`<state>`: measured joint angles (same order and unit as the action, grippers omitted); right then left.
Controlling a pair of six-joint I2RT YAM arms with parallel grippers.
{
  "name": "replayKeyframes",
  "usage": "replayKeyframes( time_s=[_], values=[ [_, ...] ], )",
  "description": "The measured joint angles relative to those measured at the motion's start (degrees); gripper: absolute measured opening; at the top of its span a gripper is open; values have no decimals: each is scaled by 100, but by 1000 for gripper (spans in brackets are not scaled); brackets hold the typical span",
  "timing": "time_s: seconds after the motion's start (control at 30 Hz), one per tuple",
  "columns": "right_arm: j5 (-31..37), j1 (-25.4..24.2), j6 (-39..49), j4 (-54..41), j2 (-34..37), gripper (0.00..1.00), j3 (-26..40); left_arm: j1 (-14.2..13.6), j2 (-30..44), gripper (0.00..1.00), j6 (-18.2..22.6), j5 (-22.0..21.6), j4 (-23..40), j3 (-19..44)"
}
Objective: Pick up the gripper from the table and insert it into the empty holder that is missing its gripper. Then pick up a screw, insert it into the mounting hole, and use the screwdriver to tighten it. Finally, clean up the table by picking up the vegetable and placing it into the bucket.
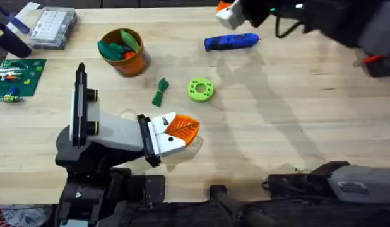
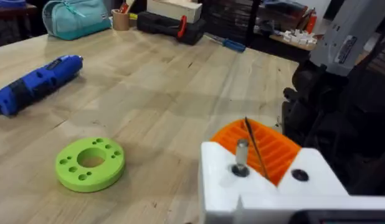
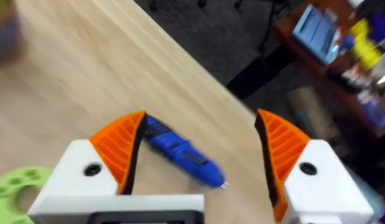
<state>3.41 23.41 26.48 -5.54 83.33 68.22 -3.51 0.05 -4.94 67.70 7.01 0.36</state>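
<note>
Along the tabletop, left to right: bucket, vegetable, green disc, screwdriver. Left claw low at near centre, pads together, empty. Right claw hangs directly above the screwdriver, fingers spread wide, empty. Screwdriver's long axis runs left-right, tip rightward; right arm nearer.

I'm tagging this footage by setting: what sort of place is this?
Probably an electronics or robotics workshop. On the light wooden table lie a bright blue electric screwdriver, a green circuit board and a clear plastic parts box; cluttered benches with tools stand behind.
</note>
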Motion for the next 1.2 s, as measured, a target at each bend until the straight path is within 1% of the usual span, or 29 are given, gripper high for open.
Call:
replayKeyframes(
  time_s=[0.17, 0.33, 0.5, 0.63, 0.67, 0.7, 0.83, 0.87, 0.9, 0.93, 1.03, 1.13, 1.2],
  values=[
    [-3, 1, -1292, -1295, -620, 990, 22, 0, -1, 8, 0, 2, 0, 0],
    [-3, -1, -1945, -2412, -1143, 990, 21, 0, -1, 8, 1, 3, 0, 0],
    [-3, -1, -2407, -3069, -1635, 990, 21, 0, -1, 7, 0, 2, 0, 0],
    [-3, -1, -2590, -3312, -2005, 990, 21, 0, 0, 4, -1, -4, -2, 0],
    [-3, -1, -2620, -3336, -2077, 990, 21, 0, 0, 20, 10, -10, -6, 0],
    [-3, -1, -2638, -3363, -2148, 990, 21, 0, 0, 111, 25, -20, -10, 0],
    [-5, -1, -2676, -3445, -2340, 990, 21, 0, -1, 748, 1, -29, -11, 0],
    [-3, -1, -2678, -3474, -2375, 990, 21, 0, -2, 879, 2, -35, -12, 0],
    [-3, -1, -2678, -3519, -2407, 990, 21, 0, -2, 958, 10, -69, -22, 0],
    [-3, -1, -2680, -3580, -2441, 990, 21, 0, -2, 980, 22, -131, -35, 0],
    [-3, -1, -2695, -3774, -2541, 990, 21, 0, -2, 986, -10, -375, -79, 0],
    [-3, -1, -2696, -3876, -2615, 990, 21, 0, -1, 986, -240, -804, -118, 12],
    [-3, -1, -2701, -3916, -2635, 990, 21, 0, -1, 986, -375, -1100, 3, 94]
  ],
)
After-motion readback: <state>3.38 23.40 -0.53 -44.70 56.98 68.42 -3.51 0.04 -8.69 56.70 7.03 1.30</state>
